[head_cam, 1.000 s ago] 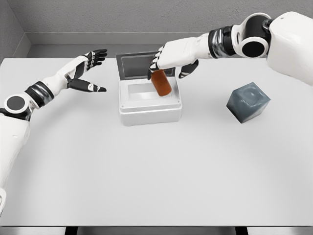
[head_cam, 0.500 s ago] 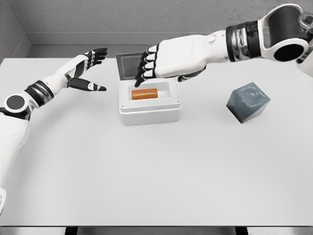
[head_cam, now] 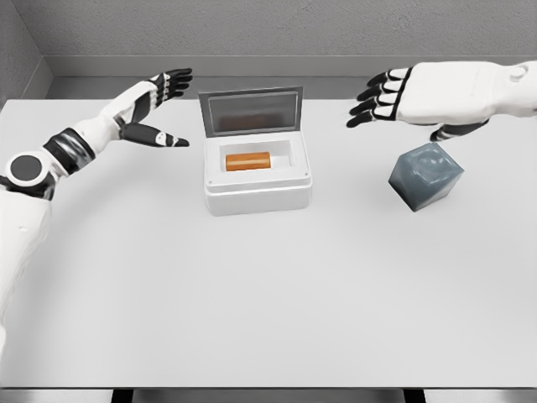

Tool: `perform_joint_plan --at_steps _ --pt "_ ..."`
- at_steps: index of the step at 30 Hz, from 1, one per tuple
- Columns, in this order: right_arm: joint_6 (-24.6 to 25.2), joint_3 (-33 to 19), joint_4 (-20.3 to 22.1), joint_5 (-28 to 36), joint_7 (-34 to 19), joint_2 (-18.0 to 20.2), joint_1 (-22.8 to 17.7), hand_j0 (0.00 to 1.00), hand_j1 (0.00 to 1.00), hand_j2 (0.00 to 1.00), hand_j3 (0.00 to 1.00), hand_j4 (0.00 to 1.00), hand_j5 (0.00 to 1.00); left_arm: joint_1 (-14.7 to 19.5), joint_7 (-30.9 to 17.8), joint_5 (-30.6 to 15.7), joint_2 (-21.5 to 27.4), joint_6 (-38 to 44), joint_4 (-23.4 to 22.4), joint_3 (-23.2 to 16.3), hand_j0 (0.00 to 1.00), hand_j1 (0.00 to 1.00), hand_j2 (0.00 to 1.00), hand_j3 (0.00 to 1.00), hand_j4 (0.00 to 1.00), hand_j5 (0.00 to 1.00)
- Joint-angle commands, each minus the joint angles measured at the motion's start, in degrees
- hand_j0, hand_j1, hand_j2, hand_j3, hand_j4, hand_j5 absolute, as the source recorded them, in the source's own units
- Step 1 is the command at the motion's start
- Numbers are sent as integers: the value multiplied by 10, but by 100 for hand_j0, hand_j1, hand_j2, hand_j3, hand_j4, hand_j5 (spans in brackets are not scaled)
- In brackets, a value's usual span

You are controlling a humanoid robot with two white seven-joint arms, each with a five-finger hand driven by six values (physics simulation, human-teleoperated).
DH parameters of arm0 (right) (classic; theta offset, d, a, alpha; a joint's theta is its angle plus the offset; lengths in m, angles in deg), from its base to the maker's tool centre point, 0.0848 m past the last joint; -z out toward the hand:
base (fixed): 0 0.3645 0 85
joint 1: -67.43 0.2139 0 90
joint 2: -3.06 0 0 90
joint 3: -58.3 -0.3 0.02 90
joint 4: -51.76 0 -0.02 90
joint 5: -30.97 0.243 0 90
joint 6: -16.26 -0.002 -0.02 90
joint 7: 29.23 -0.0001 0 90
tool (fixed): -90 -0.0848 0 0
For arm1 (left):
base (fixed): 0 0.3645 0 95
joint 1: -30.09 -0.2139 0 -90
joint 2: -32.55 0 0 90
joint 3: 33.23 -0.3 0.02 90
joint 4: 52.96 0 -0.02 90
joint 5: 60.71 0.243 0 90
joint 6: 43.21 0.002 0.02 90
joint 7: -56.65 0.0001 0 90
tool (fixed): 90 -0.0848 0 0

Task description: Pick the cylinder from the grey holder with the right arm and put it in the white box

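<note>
An orange cylinder [head_cam: 247,161] lies on its side inside the white box [head_cam: 257,191], whose lid stands raised at the back. To the right sits the grey holder [head_cam: 425,175], a tilted block with nothing in it. My right hand [head_cam: 382,99] hovers open above the table just behind the holder, fingers spread toward the left and holding nothing. Left of the box, my left hand [head_cam: 159,109] is open too, with its palm turned to the box.
The white table [head_cam: 268,294] stretches wide in front of the box. A grey wall and ledge run along the back edge.
The cylinder went from my right hand into the box, where it now lies flat. My right hand then opened and drew back to the right, off the box. My left hand rose slightly.
</note>
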Motion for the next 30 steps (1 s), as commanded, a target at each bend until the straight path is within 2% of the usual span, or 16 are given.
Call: perform_joint_plan --at_steps 1,3,9,10,11,15,18,24,30 --pt "1 -4 -2 12 1 10 0 100 100 100 100 100 100 0 0 -31 12 1 25 -24 100 100 100 100 100 100" --pt "1 -5 -3 20 1 11 -4 100 100 100 100 100 100 1 0 -33 12 1 30 -35 100 100 100 100 100 100" --pt "1 -5 -3 28 1 14 4 100 100 100 100 100 100 0 0 -47 12 2 40 -37 100 100 100 100 100 100" --pt "1 -5 -3 28 0 13 4 100 100 100 100 100 100 0 0 -49 13 5 45 -49 100 100 100 100 100 100" --pt "1 -4 -3 28 1 11 3 100 100 100 100 100 100 -1 0 -62 16 5 50 -53 100 100 100 100 100 100" --pt "1 -4 -9 28 1 10 3 100 100 100 100 100 100 -6 0 -67 31 8 71 -62 100 100 100 100 100 100" --pt "1 -4 -15 28 0 9 -1 100 100 100 100 100 100 -16 0 -83 51 9 102 -68 100 100 100 100 100 100" --pt "1 -4 -16 28 0 6 -1 100 100 100 100 100 100 -19 0 -91 63 11 119 -86 100 100 100 100 100 100" --pt "1 -3 -16 28 0 6 -1 100 100 100 100 100 100 -28 0 -103 82 11 144 -86 100 100 100 100 100 100"
